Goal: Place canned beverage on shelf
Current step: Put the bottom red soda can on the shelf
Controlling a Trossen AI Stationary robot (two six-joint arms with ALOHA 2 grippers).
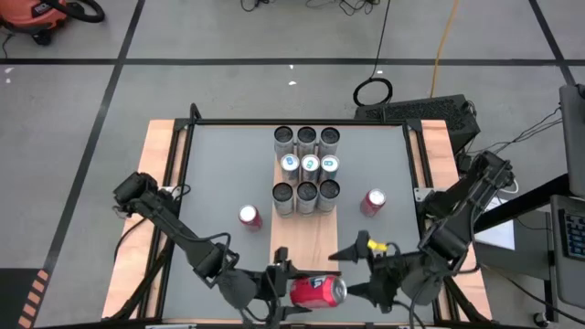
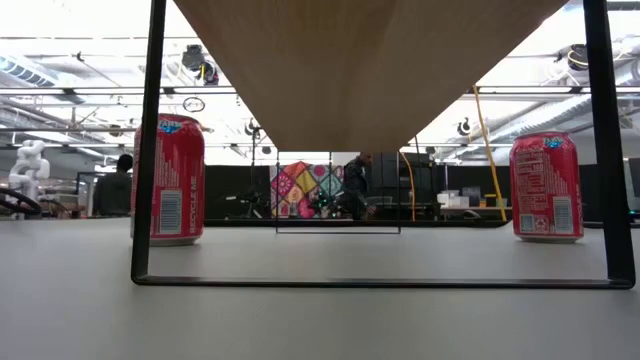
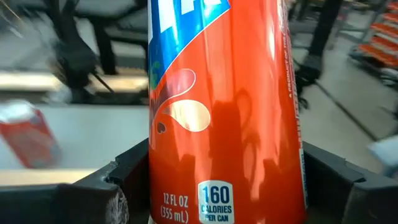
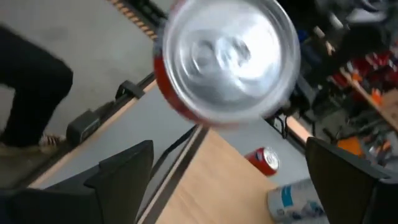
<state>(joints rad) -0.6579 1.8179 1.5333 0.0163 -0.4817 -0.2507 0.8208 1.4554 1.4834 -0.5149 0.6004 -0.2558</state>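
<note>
I have the red can (image 1: 317, 291) lying on its side in the air at the near end of the shelf (image 1: 297, 247), its silver end facing right. My left tool (image 1: 281, 285) is clamped around its body; the left wrist view shows a dark pad pressed on each side of it. My right tool (image 1: 355, 271) sits just beside the can's silver end with its fingers spread wide and holding nothing; the right wrist view looks straight at the lid between them.

To do this step well, I judge I should bring the right tool in to grip the can by its silver end first, let go with the left, then turn the can upright with the right and carry it toward the bare board near the standing cluster of cans (image 1: 306, 170), lowering it flat before I let go so it does not tip or knock its neighbours.

On the held can I read "12 FL OZ (355 mL)" and "160 CALORIES PER CAN"; the blue lettering above is cut off. Two more red cans stand on the counter (image 1: 219, 174), the left one (image 1: 249, 216) and the right one (image 1: 373, 201). In the low view the left one's side reads "RECYCLE ME".
</note>
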